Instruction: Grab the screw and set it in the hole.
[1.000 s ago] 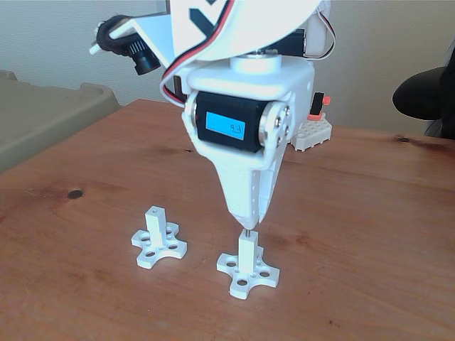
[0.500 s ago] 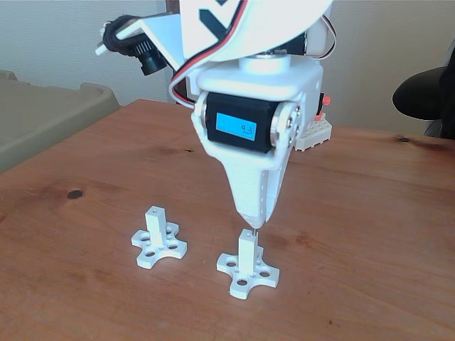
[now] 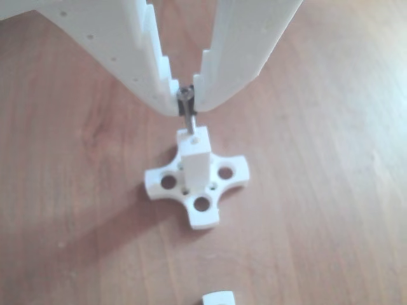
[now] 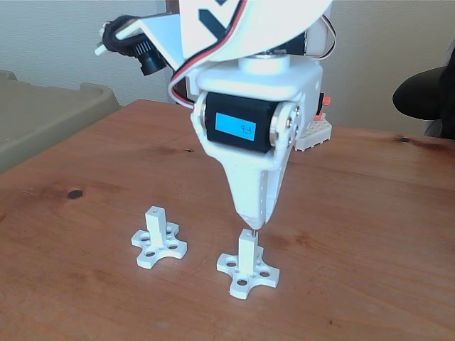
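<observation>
Item: white two-finger gripper (image 3: 186, 107), jaws pinched on the head of the thin silver-grey metal screw (image 3: 187, 115), which hangs upright with its tip at the tiny dark hole (image 3: 193, 135) in the white cross-based plastic post (image 4: 246, 250). A second white post (image 4: 156, 226) stands at 9 o'clock of it in the fixed view. Step: insertion. Next: likely straight descent, then release.

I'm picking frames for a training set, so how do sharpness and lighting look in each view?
Other view: soft throughout, the screw and the post slightly blurred, colours washed out, with a faint shadow left of the post. Fixed view: sharper, even daylight, the gripper and both posts crisp, mild glare on the table at right.
</observation>
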{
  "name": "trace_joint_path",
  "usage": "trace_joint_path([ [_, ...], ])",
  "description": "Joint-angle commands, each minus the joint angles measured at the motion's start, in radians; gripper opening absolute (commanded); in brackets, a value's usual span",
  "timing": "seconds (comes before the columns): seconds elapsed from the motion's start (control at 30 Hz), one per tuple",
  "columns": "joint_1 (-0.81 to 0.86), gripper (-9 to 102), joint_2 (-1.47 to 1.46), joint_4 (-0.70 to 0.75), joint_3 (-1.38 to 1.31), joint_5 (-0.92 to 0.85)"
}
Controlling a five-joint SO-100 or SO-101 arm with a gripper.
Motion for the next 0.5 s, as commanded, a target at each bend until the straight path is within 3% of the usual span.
trace_joint_path([
  [0.0, 0.008, -4, 0.074, -0.011, -0.02, -0.006],
  [0.47, 0.018, -4, 0.083, -0.011, -0.009, -0.017],
])
